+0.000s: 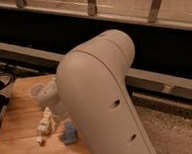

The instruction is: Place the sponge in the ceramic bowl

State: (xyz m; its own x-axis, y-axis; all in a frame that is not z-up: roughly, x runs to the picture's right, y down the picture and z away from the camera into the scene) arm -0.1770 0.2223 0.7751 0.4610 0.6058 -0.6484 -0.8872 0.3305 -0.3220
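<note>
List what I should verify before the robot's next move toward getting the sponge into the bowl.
1. Sponge located: ok. The sponge lies on the wooden table.
2. Gripper located: ok. The gripper is low over the table, close beside the sponge.
3. Sponge in the gripper: not ok. It appears to sit next to the gripper, not in it.
4. Ceramic bowl located: not ok. No bowl shows in the camera view.
5. Free path to the bowl: cannot tell. The arm hides much of the table.
</note>
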